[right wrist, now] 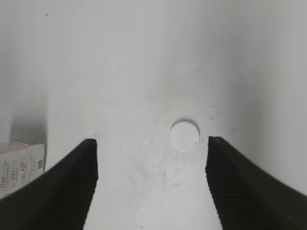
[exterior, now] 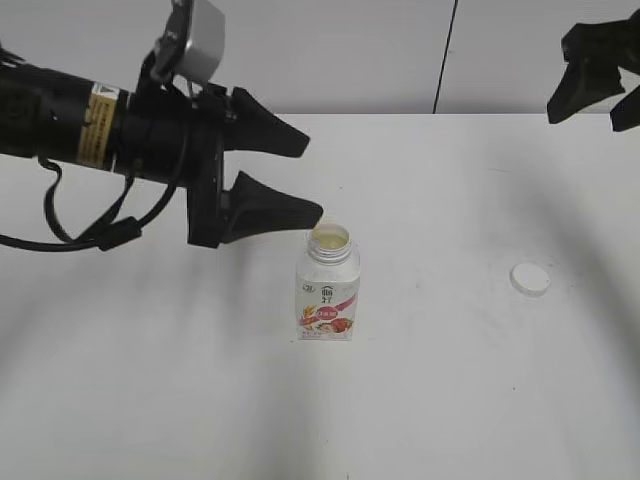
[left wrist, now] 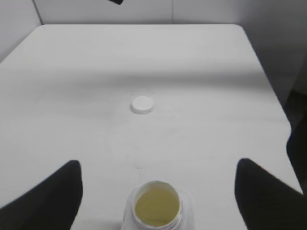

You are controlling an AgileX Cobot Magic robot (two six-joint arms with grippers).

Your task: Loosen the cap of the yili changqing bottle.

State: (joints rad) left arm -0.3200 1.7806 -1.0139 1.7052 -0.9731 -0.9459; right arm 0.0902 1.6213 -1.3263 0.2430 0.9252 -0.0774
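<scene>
The yili changqing bottle (exterior: pixel 327 290) stands upright mid-table with no cap on; its open neck shows pale yellow drink (left wrist: pixel 157 207). A corner of its label shows in the right wrist view (right wrist: pixel 19 165). The white cap (exterior: pixel 530 279) lies flat on the table to the bottle's right, apart from it; it also shows in the left wrist view (left wrist: pixel 142 104) and the right wrist view (right wrist: pixel 184 135). My left gripper (exterior: pixel 305 175) is open and empty, just up-left of the bottle's mouth. My right gripper (exterior: pixel 600 90) is open and empty, raised at the far right above the cap.
The white table (exterior: pixel 450 400) runs to a pale back wall with a dark vertical seam (exterior: pixel 445 55). The left arm's black cable (exterior: pixel 60 215) hangs over the table's left side. The table's right edge shows in the left wrist view (left wrist: pixel 276 96).
</scene>
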